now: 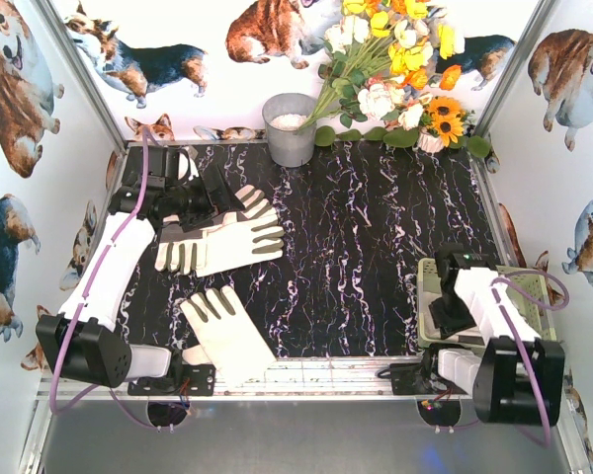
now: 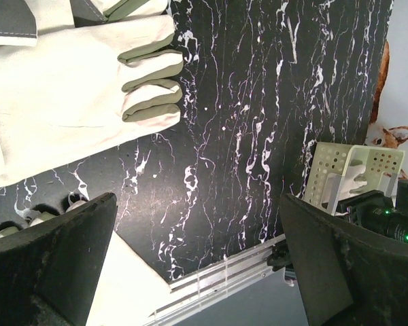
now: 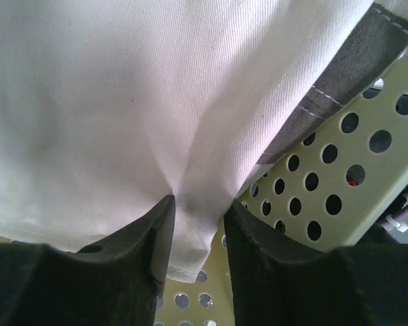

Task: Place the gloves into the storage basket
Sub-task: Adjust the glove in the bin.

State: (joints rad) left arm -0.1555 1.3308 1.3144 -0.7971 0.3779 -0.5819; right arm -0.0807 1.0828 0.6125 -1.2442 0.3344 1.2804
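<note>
Pinching a glove (image 3: 122, 102) between our right fingers (image 3: 136, 251) with the basket (image 3: 326, 197) directly beneath, we hold our left fingers (image 2: 47, 265) spread just beside the other gloves (image 1: 239, 242) on the counter (image 1: 376, 257).

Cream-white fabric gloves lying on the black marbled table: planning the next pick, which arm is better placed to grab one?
Left. The open left gripper hovers just beside the cream-white fabric gloves; the right gripper sits across the table, shut on another glove at the pale yellow-green perforated plastic basket.
</note>
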